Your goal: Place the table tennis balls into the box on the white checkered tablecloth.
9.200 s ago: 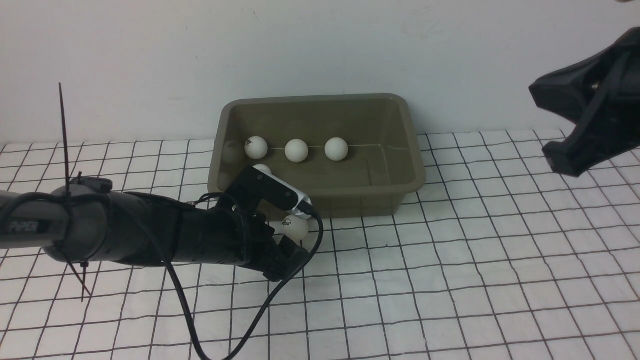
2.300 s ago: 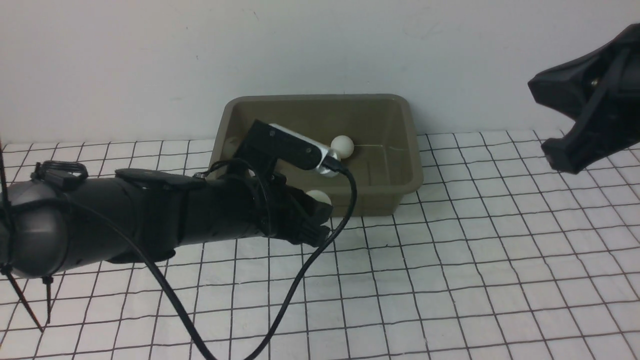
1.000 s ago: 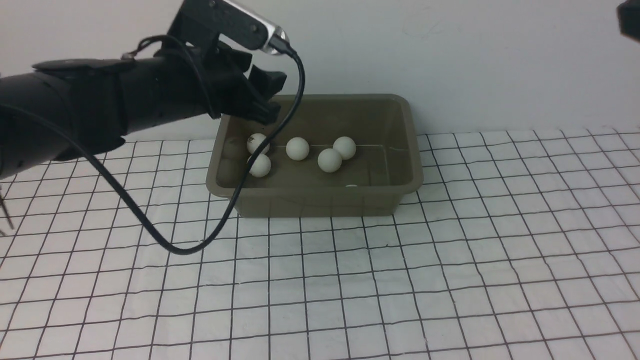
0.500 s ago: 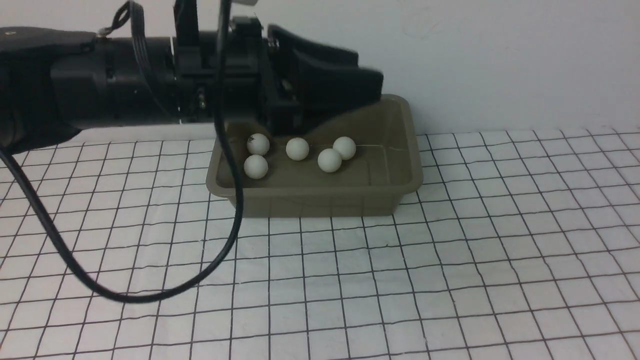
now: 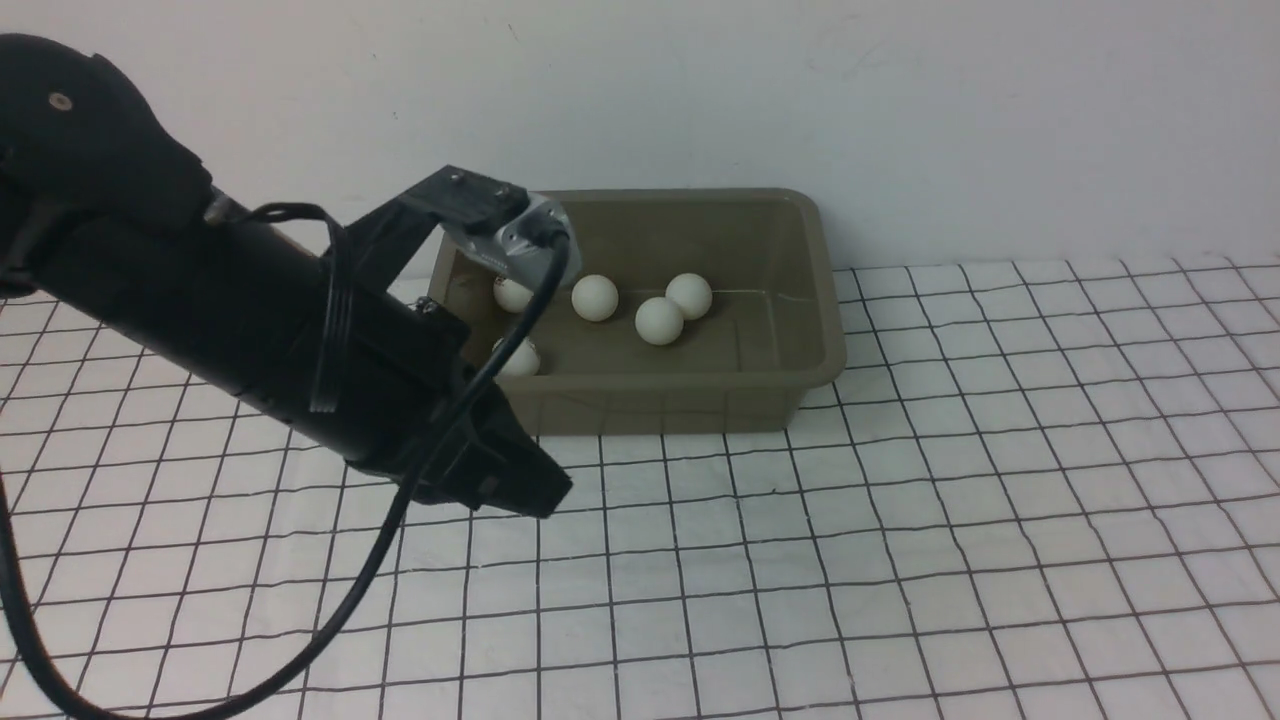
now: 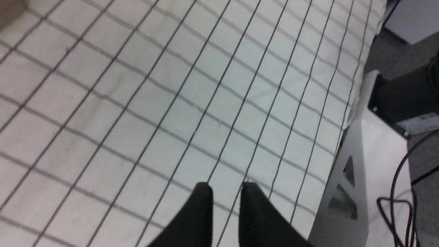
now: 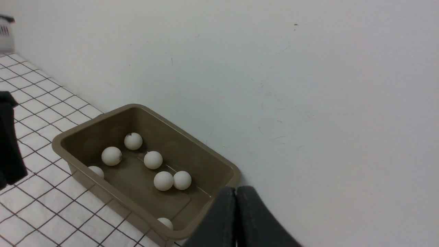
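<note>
Two fingers of the left tool (image 6: pixel 226 193) stand narrow, a slim gap between them and nothing held; the right tool (image 7: pixel 236 193) has its fingertips together, also without a ball. In the front view the left arm (image 5: pixel 300 350) fills the left of the frame, its black cable (image 5: pixel 400 505) looping down toward the lower left corner and crossing in front of the box (image 5: pixel 640 383). Seven white balls (image 5: pixel 659 321) lie inside that box, upper centre of the frame, so the job looks done or nearly so. Beyond spreads the checkered tablecloth (image 5: pixel 900 520). The likeliest trouble is the arm swinging back: its wrist or the cable could catch the rim, drag or tip the box, and send balls rolling onto the cloth. Lifting clear first would lessen that risk.
</note>
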Controlling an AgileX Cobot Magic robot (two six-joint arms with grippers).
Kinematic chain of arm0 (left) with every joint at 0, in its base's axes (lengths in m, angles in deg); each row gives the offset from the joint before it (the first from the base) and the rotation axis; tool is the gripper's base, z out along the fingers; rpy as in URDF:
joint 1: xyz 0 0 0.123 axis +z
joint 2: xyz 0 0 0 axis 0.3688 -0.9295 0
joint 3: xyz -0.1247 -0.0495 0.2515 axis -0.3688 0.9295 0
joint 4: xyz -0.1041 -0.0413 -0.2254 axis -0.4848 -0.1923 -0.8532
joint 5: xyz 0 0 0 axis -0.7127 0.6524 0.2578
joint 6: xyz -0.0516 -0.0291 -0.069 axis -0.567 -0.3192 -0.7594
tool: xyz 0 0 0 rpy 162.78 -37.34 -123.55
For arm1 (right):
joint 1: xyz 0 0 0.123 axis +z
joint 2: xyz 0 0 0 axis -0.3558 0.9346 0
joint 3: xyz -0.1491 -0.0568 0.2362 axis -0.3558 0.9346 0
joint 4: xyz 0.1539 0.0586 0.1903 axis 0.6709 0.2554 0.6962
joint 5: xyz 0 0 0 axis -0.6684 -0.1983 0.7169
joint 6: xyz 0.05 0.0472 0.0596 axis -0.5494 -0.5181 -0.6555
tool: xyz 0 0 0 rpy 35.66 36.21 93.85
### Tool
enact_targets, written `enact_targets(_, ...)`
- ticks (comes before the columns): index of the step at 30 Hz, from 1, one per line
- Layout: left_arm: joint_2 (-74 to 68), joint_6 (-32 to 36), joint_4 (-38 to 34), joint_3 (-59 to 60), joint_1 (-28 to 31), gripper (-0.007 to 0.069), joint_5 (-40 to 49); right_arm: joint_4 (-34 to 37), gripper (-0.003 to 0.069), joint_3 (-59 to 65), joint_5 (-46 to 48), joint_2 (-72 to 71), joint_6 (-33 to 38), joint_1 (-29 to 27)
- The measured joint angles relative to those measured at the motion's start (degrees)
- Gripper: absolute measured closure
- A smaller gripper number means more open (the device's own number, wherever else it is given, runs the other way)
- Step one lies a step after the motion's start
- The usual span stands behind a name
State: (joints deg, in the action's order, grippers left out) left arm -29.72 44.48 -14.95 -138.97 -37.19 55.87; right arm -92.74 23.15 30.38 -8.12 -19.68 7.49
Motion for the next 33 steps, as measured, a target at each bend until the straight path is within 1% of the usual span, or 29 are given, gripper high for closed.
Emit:
enact_targets(2,1.08,-2.53,4.14,0.08,0.0,0.0622,-0.8,0.0,0.0673,0.0,3.41,-1.85,0.0,0.0)
enact_targets(5,2.01,-6.2,10.45,0.08,0.0,0.0629,-4.11,0.81,0.0673,0.0,8.57,-4.49,-0.05,0.0)
enact_targets(8,2.02,-7.9,13.74,0.08,0.0,0.0629,-7.32,3.96,0.0673,0.07,12.8,-8.49,0.16,0.0)
enact_targets(12,2.02,-8.39,16.07,0.08,0.0,0.0629,-10.88,6.63,0.0673,2.83,12.7,-14.1,2.18,0.0)
enact_targets(18,2.02,-8.39,16.55,0.1,0.0,0.0629,-13.02,8.5,0.0673,17.5,4.1,-28.8,2.5,0.0)
enact_targets(21,2.02,-8.39,16.55,0.1,0.0,0.0629,-13.68,9.07,0.0673,24.58,-2.45,-33.59,0.63,0.0)
enact_targets(24,2.02,-8.39,16.55,0.1,0.0,0.0629,-13.88,9.14,0.0673,32.63,-8.41,-35.76,-3.46,0.0)
enact_targets(26,2.02,-8.39,16.55,0.1,0.0,0.0629,-13.91,8.89,0.0673,37.17,-11.02,-35.76,-4.78,0.0)
enact_targets(30,2.02,-8.39,16.55,0.1,0.0,0.0629,-14.07,6.86,0.0673,42.4,-14.15,-35.76,-5.58,0.0)
enact_targets(33,2.02,-8.39,16.55,0.1,0.0,0.0629,-14.11,5.75,0.0673,44.55,-14.39,-35.76,-6.19,0.0)
